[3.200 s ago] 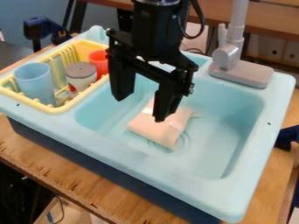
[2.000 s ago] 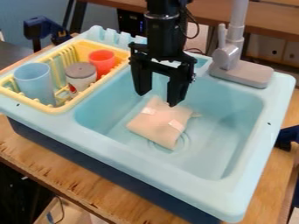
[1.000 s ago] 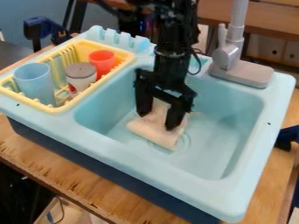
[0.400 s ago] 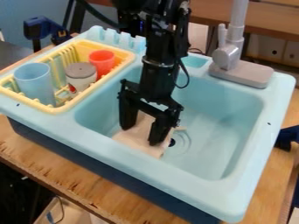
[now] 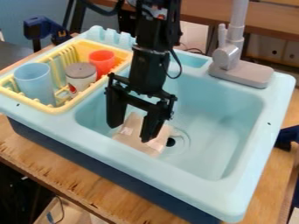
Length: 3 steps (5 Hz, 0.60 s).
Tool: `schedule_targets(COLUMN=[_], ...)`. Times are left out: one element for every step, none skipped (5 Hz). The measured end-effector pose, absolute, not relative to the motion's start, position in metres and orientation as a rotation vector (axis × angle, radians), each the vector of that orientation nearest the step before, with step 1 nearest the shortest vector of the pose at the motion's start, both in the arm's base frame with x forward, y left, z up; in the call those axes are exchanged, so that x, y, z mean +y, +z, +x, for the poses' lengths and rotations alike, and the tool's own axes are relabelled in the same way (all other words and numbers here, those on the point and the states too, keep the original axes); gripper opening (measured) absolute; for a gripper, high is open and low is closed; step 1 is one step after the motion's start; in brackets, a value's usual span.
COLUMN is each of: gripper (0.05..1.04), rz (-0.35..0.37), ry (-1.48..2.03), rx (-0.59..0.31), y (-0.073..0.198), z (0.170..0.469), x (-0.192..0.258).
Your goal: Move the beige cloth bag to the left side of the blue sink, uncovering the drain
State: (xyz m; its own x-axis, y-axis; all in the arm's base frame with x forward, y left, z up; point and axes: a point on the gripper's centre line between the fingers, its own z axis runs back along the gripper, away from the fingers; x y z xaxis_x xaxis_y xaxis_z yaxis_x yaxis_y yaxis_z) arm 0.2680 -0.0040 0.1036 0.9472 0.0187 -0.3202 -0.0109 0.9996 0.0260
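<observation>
Cloth (image 5: 133, 131) shifted off drain (image 5: 170, 142) | blue sink (image 5: 175, 177) | wooden table (image 5: 70, 177) | blue wall (image 5: 104, 19)

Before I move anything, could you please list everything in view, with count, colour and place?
Soft folded bundle: one, beige, in the sink basin
Toy plastic sink: one, light blue, on the table
Round drain hole: one, dark, beside the bundle
Plastic faucet: one, grey, sink's back rim
Slatted plastic rack: one, yellow, beside the basin
Tall cup: one, blue, in rack
Lidded jar: one, white and grey, in rack
Small cup: one, red, in rack
Wooden table: one, brown, under sink
Robot arm: one, black, above basin
Two-finger pincer: one, black, over the bundle
</observation>
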Motion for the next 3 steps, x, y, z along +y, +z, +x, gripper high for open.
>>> schedule_targets(gripper=[1.000, 1.000, 1.000], rz=[0.018, 0.001, -0.004], ry=[-0.013, -0.070, -0.121], rx=[0.273, 0.138, 0.037], y=[0.112, 0.139, 0.170], z=[0.271, 0.274, 0.256], x=[-0.005, -0.018, -0.019])
